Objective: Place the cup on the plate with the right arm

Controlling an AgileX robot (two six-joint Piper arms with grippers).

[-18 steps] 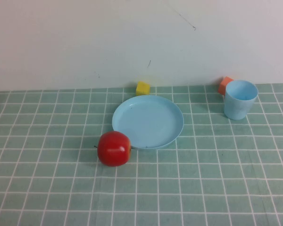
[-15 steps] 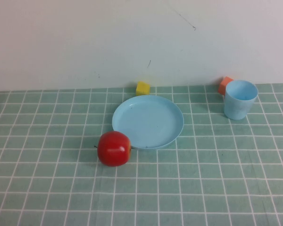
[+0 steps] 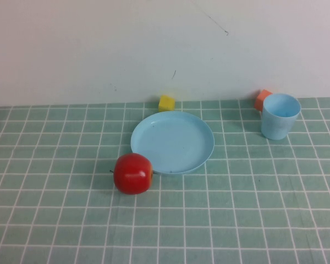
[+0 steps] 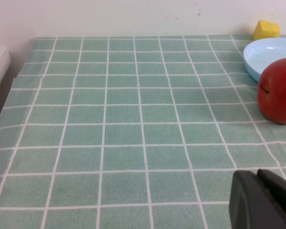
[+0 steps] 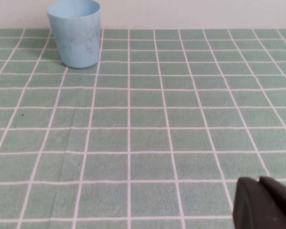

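Note:
The light blue cup [image 3: 280,115] stands upright at the back right of the table; it also shows in the right wrist view [image 5: 75,32], far from my right gripper [image 5: 258,180], which is shut and empty. The light blue plate [image 3: 172,142] lies empty at the table's middle; its edge shows in the left wrist view [image 4: 269,53]. My left gripper [image 4: 255,173] is shut and empty, low over the cloth, short of the apple. Neither gripper shows in the high view.
A red apple [image 3: 133,173] touches the plate's front left rim and shows in the left wrist view [image 4: 278,89]. A yellow cube [image 3: 166,103] sits behind the plate. An orange cube [image 3: 262,99] sits behind the cup. A green checked cloth [image 3: 236,209] covers the table.

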